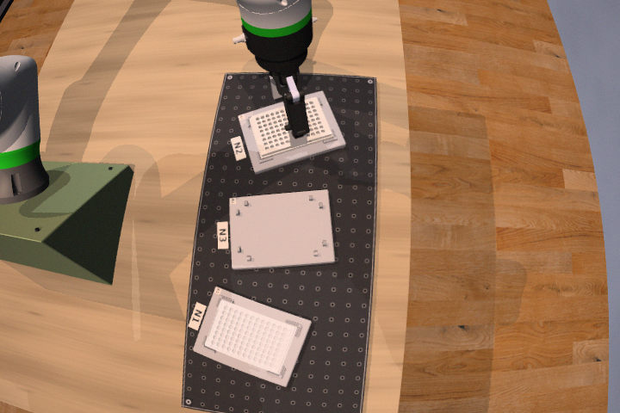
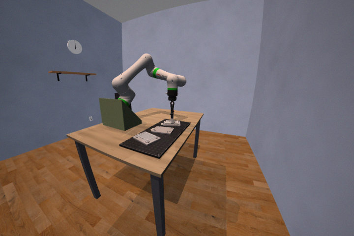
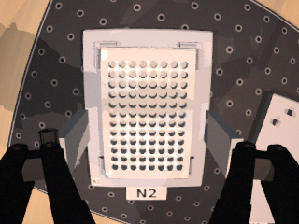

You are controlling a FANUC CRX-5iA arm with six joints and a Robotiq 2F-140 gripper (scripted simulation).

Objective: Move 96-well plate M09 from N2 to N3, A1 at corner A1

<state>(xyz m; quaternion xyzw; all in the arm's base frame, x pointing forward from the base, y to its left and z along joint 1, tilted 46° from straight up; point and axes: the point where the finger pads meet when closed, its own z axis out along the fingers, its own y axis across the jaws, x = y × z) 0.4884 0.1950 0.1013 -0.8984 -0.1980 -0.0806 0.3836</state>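
Observation:
The white 96-well plate M09 (image 1: 287, 123) sits in the grey nest N2 (image 1: 291, 132) at the far end of the black deck. It also shows in the wrist view (image 3: 148, 115), lying flat inside N2 (image 3: 148, 101). My gripper (image 3: 147, 125) hangs straight above the plate, open, with one black finger outside each long side and clear of the plate. It shows in the top view (image 1: 296, 116) and the exterior view (image 2: 171, 115). The landing nest N3 (image 1: 281, 229) is bare, with small locators at its corners. Plate M06 (image 1: 250, 335) sits in nest N1 at the near end.
The black perforated deck (image 1: 282, 243) carries all three nests in a row. The green arm pedestal (image 1: 57, 218) stands to the left on the wooden table. N3's corner shows at the right of the wrist view (image 3: 280, 119).

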